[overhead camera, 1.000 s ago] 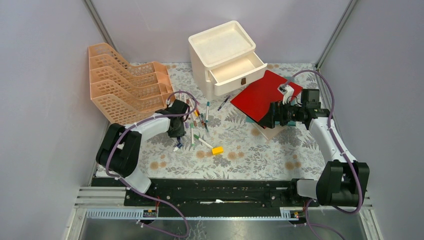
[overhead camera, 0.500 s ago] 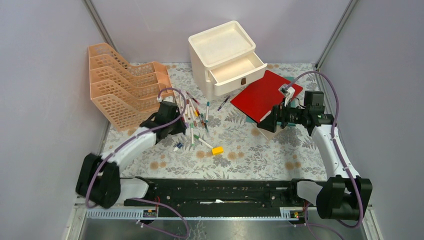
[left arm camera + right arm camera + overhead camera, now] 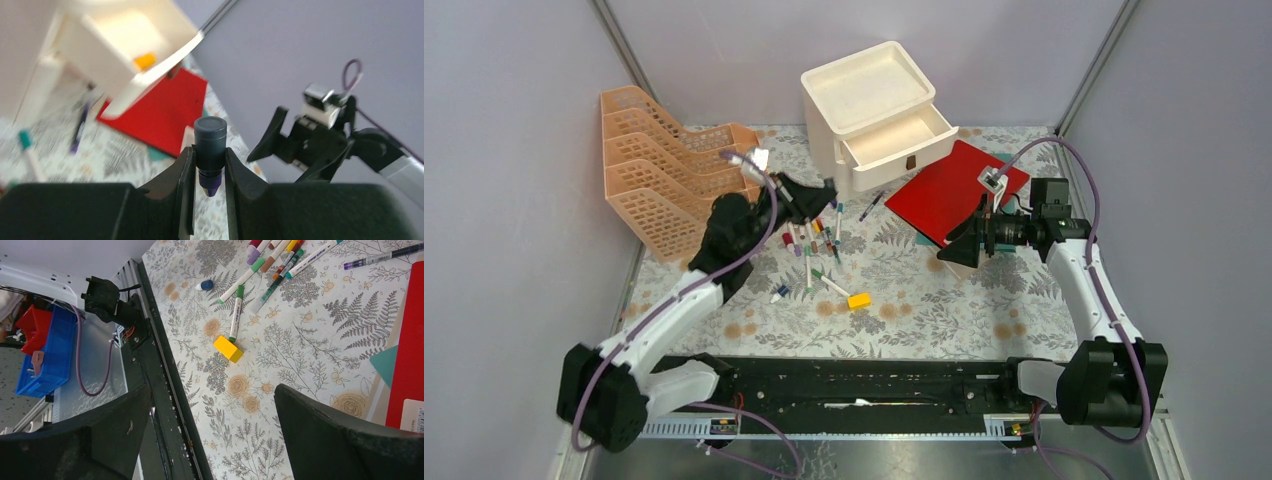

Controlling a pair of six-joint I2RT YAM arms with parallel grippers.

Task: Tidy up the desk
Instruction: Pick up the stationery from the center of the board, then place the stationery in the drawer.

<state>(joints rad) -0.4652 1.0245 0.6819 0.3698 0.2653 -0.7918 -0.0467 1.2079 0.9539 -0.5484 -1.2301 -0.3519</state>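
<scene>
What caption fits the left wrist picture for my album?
Left fingers pinch a dark-capped marker, white drawer open beyond.

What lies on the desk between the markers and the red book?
A single purple pen on the desk; the rest is bare. The top view shows it.

Bright, even and diffuse from overhead, with only short, soft shadows under the arms on the desk [image 3: 904, 300]. Crisp edge to edge in the top view. From the left wrist, sharp only on the dark marker [image 3: 210, 137] between the left gripper fingers [image 3: 183, 175]. Overexposed and smeared on the white drawer unit [image 3: 100, 55], blurred on the red folder [image 3: 165, 110]. From the right wrist, sharp on the desk, soft on the near right gripper fingers [image 3: 350, 440].
</scene>
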